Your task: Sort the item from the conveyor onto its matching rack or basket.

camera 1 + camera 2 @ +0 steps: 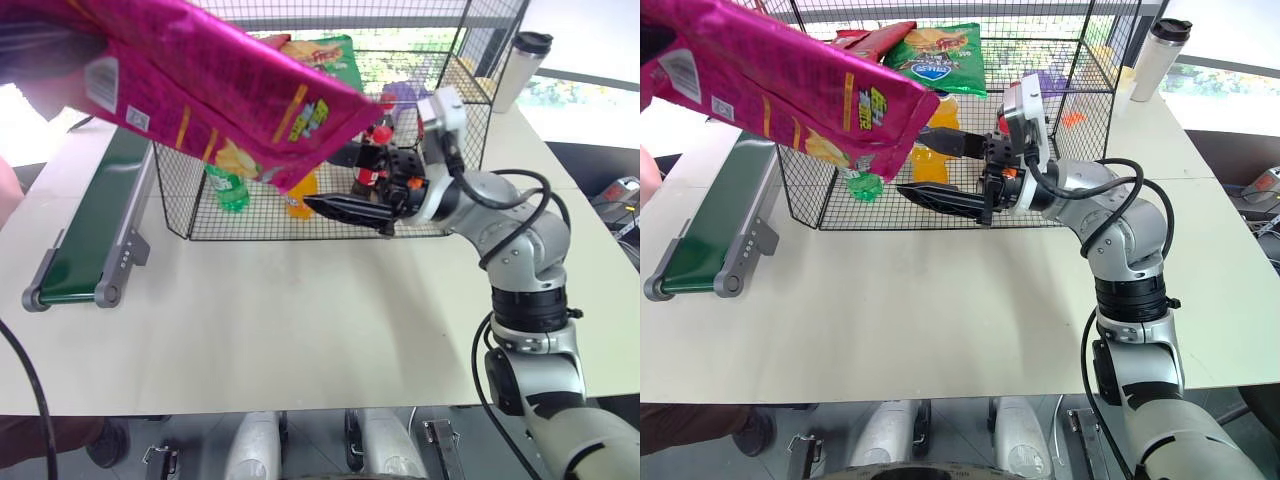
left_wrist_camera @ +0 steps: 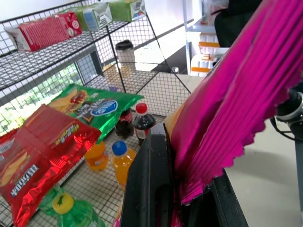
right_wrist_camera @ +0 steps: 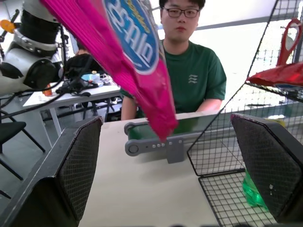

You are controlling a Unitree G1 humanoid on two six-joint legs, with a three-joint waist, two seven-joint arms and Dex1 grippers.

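The left gripper [image 2: 189, 198] is clamped on one edge of the pink crisp bag [image 1: 200, 80], held high at the wire cage's [image 1: 480, 60] near-left corner, while the right gripper [image 1: 940, 170], jaws apart, waits beside it; the limp bag could snag on the wire.

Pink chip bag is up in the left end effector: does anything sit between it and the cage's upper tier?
Nothing solid blocks the pink bag; the open right end effector hovers close beneath it, before the wire cage.
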